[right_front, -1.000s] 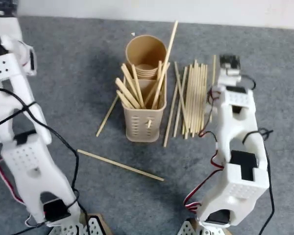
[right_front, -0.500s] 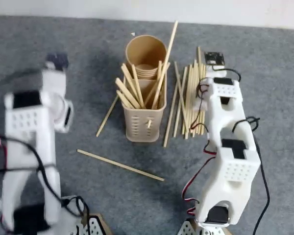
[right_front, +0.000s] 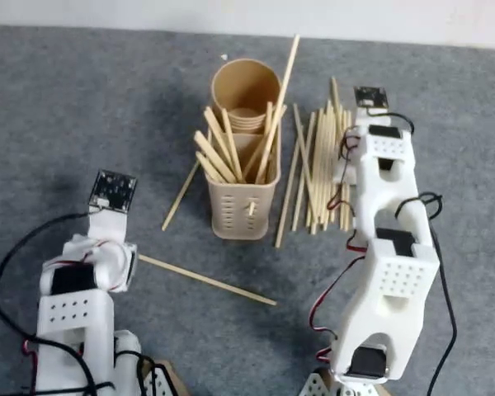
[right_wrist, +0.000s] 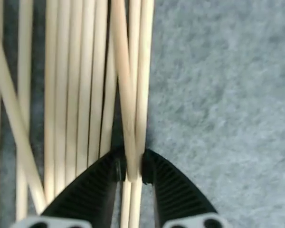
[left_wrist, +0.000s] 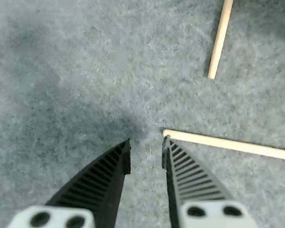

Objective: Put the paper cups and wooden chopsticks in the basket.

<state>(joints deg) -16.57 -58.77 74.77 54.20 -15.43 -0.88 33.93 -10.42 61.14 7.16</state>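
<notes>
grey felt surface [right_front: 132, 99] runs from edge to edge under both arms. at its near left corner the left arm has just swung in from the far left edge, and the left gripper [left_wrist: 146, 142] now hangs low with its jaws a little apart and nothing between them. one tip sits just beside the end of the lone chopstick [right_front: 202, 280], which lies flat across the near middle of the surface. that looks like the start of a pick; the jaws likely need a small shift sideways to straddle the stick.

next comes a slanted chopstick [right_front: 180, 198] on the felt, its upper end close against the basket [right_front: 241, 206]. the basket stands in the middle, towards the far edge. the paper cups [right_front: 239, 87] are already nested in its far compartment, and several sticks [right_front: 219, 153] stand tilted in the near one, so the cup part seems done.

just right of the basket the bundle of chopsticks [right_front: 320, 165] lies in a rough row on the surface. the right arm has slid leftwards over it, and the right gripper [right_wrist: 131, 166] is clenched on a stick or two at the bundle's outer side, not yet lifted. many sticks remain outside the basket, so the task is well short of finished.
</notes>
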